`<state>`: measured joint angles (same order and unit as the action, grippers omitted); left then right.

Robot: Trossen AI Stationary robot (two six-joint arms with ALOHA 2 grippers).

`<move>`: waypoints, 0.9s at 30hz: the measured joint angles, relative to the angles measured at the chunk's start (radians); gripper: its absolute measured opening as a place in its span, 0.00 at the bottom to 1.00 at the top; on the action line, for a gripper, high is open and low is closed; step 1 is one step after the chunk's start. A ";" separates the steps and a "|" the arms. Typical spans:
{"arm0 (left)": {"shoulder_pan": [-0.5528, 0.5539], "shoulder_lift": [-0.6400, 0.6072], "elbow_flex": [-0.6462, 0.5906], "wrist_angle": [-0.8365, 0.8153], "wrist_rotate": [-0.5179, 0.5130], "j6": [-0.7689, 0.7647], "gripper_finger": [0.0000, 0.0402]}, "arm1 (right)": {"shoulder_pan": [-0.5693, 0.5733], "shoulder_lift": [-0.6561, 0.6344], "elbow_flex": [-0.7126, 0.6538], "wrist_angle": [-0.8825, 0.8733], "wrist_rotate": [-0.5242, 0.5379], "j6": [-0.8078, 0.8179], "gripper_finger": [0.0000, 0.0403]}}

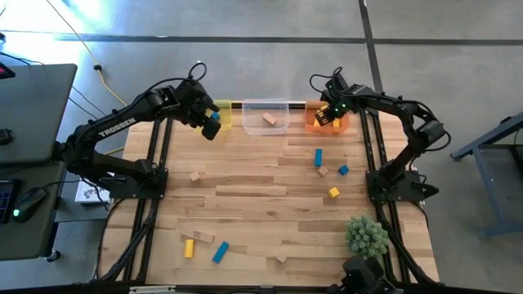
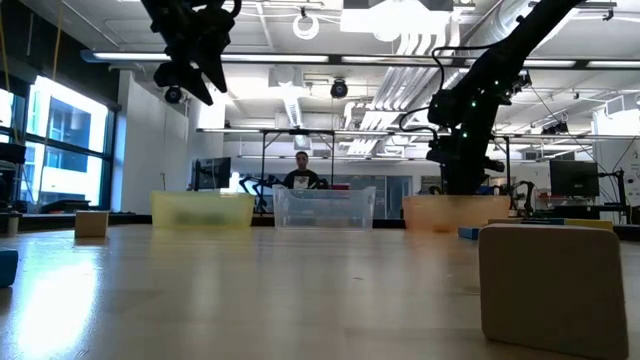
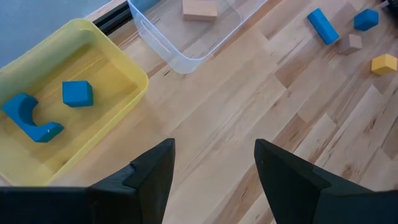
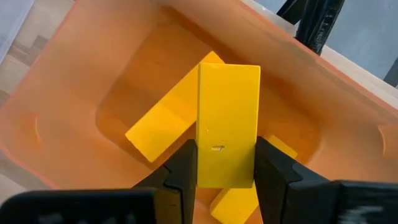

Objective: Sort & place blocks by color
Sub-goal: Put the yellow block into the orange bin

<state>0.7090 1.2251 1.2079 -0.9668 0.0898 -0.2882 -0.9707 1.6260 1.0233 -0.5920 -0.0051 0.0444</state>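
Note:
My right gripper [image 1: 327, 117] hangs over the orange bin [image 1: 341, 124] at the table's far right, shut on a yellow bar [image 4: 228, 118]. More yellow blocks [image 4: 163, 127] lie on the bin's floor. My left gripper [image 3: 214, 168] stands open and empty, high above the table beside the yellow bin [image 3: 118, 68], which holds two blue blocks [image 3: 77, 93]. The clear bin [image 1: 265, 104] holds one tan block [image 1: 270, 119]. Loose blue [image 1: 319, 157], yellow [image 1: 333, 193] and tan [image 1: 196, 175] blocks lie flat on the table. My right gripper pinches the yellow bar between its two fingers, on the bar's two long sides [image 4: 205, 168] at the end nearest the gripper. The fingers come from above, slanting down, and lie along the bar. The bar points down into the orange bin, above the yellow blocks there.
More blocks lie near the front edge: a tan bar [image 1: 198, 237], a yellow one [image 1: 189, 247], a blue one [image 1: 221, 251] and a tan one [image 1: 281, 258]. A spiky green plant ball [image 1: 366, 235] sits at the near right. The table's middle is bare wood [image 1: 261, 196].

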 joint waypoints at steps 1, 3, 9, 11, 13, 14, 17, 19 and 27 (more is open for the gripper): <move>0.000 0.000 0.000 0.001 0.000 0.000 0.53 | 0.000 0.000 0.000 0.000 0.000 0.000 0.24; 0.000 0.000 0.000 0.004 0.000 0.000 0.53 | 0.000 0.000 0.000 0.000 0.000 0.000 0.24; 0.000 0.000 0.000 0.005 0.000 0.002 0.53 | 0.000 0.000 0.000 -0.001 0.000 0.001 0.24; 0.000 0.000 0.000 0.005 0.000 0.001 0.53 | 0.000 0.000 0.000 -0.001 0.001 0.002 0.25; 0.000 0.000 0.000 0.005 0.000 0.000 0.53 | 0.000 0.000 0.000 -0.001 0.001 0.004 0.28; 0.000 0.000 0.000 0.005 0.000 0.000 0.53 | 0.000 0.000 0.000 -0.002 0.001 0.008 0.29; 0.000 0.000 0.000 0.005 0.000 0.000 0.53 | 0.000 0.000 0.000 -0.002 0.001 0.003 0.33; 0.000 0.000 0.000 0.005 -0.004 -0.001 0.53 | 0.003 0.000 0.000 -0.002 0.002 0.002 0.36; 0.000 0.000 0.000 0.004 -0.017 -0.042 0.53 | 0.003 0.000 0.000 -0.002 0.023 0.003 0.45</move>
<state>0.7090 1.2255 1.2076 -0.9628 0.0728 -0.3298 -0.9680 1.6260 1.0233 -0.5938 0.0175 0.0477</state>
